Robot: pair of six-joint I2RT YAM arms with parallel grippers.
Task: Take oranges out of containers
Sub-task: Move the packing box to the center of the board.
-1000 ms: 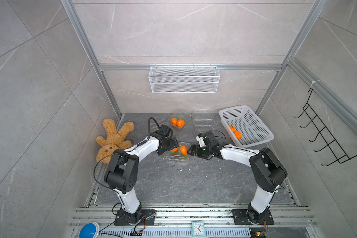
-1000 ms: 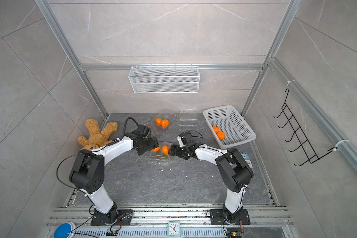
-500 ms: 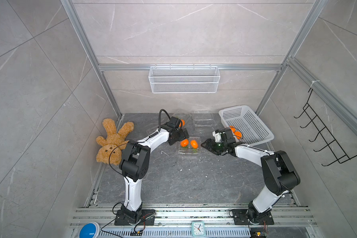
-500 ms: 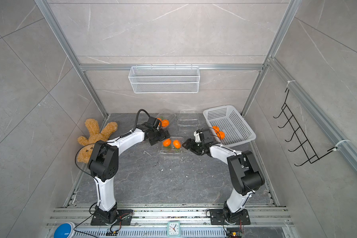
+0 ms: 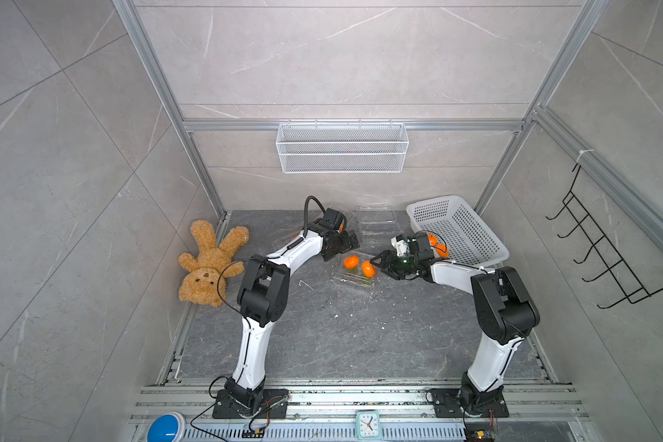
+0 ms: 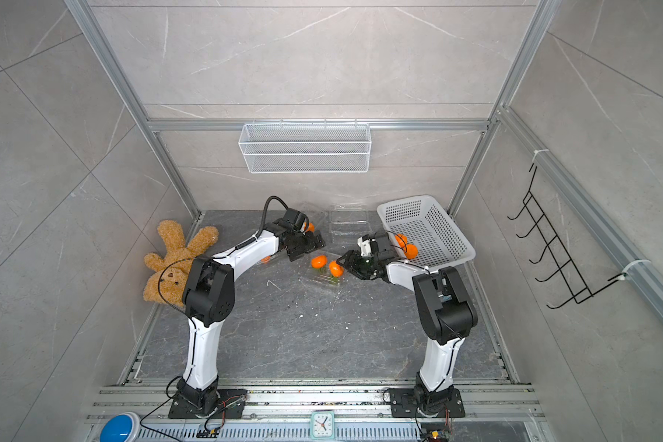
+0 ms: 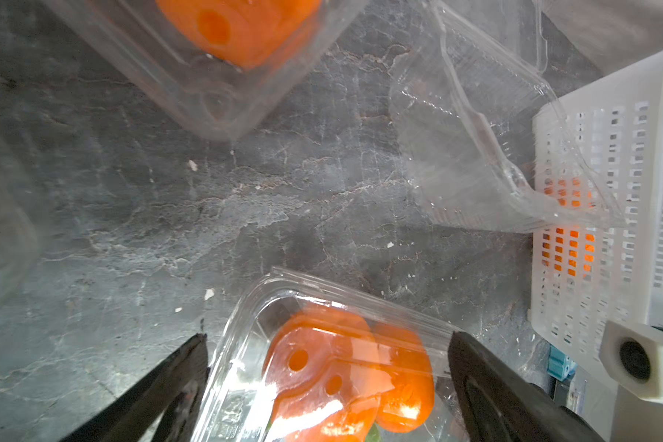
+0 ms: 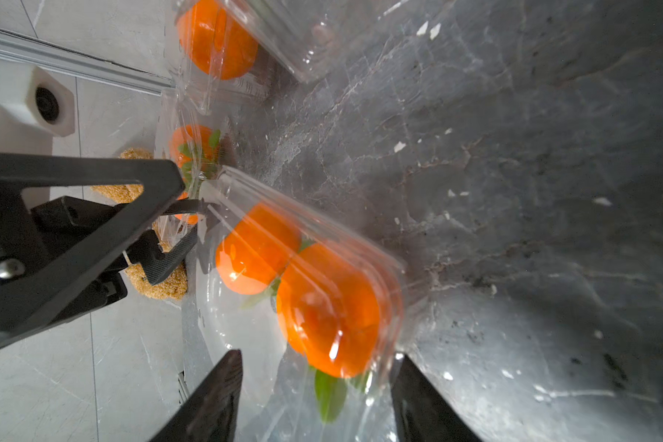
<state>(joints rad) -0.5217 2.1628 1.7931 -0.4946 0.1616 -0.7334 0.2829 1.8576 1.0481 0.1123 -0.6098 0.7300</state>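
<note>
Found the left gripper (image 7: 328, 336) spread wide, one finger on each side of the clear container (image 5: 360, 285), apparently to keep it from sliding. Found the right gripper (image 8: 318, 354) at the opposite end, jaws apart around that end too; could not tell about contact. Noted two oranges (image 8: 330, 310) inside, just ahead of the right fingers (image 8: 215, 402), between both grippers. Judged this a two-sided hold for opening. Noted more oranges behind the right gripper, in the white basket (image 5: 433, 201).
</note>
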